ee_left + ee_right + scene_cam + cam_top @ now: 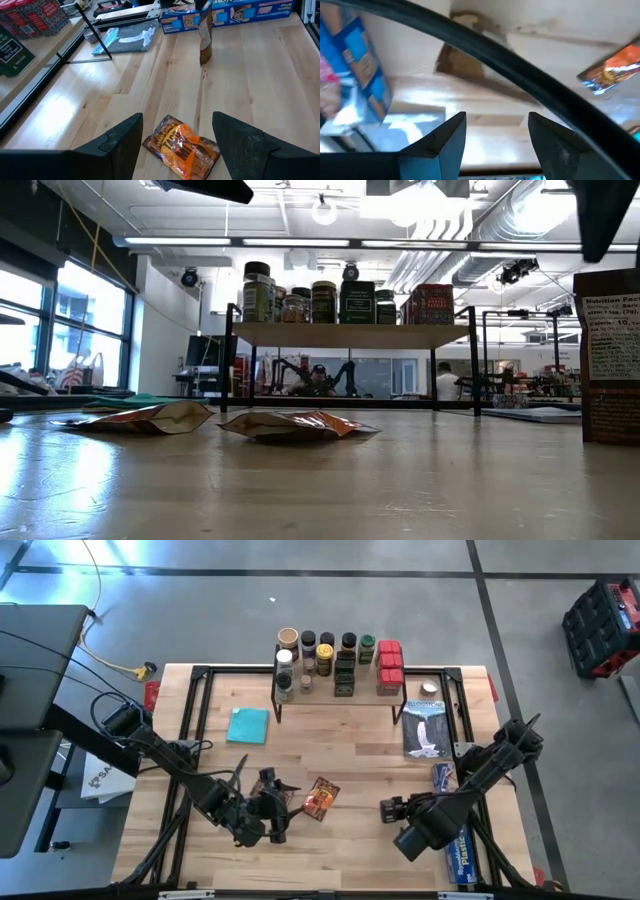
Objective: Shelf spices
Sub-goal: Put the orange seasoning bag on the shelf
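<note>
Orange packet ahead of the left pincer

The left pincer (177, 142) stood released, the crinkled orange foil packet (182, 153) lying on the table ahead of its fingers, long axis slanted; the right pincer (495, 132) gaped empty.

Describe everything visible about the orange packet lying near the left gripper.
The orange packet is a flat, glossy foil-like pouch, orange with dark print and crinkled, silvery edges. It lies flat on the wooden tabletop, slightly askew, in front of the shelf and not on it. In the left wrist view it sits just ahead of the open left gripper, between the fingers' line. Nothing grips it; only the table touches it.
</note>
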### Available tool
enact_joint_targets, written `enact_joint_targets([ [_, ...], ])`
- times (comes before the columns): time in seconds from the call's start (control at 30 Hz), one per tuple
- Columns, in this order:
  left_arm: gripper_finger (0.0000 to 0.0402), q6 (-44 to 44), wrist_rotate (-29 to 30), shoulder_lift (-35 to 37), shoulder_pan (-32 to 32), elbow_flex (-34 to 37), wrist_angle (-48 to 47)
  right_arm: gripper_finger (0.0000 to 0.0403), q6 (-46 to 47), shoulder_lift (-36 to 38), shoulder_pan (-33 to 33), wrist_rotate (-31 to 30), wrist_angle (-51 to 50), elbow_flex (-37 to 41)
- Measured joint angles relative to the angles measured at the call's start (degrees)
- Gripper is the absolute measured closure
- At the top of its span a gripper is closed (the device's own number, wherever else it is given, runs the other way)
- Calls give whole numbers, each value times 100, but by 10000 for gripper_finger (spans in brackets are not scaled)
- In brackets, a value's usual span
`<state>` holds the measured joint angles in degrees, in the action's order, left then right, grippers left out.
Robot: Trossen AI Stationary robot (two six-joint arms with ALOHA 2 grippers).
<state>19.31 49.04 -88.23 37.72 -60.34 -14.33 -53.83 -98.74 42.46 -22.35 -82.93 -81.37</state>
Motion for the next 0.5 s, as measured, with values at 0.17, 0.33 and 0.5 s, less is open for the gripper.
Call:
enact_joint_targets([
  [0.17,165,-44,-21,0,-64,0,-1,195,-261,0,20,-3,570,248],
  [0.33,165,-4,-48,0,-96,0,-2,195,-286,0,106,97,656,323],
  [0.5,165,5,-48,0,-96,0,-2,195,-158,0,223,131,726,357],
])
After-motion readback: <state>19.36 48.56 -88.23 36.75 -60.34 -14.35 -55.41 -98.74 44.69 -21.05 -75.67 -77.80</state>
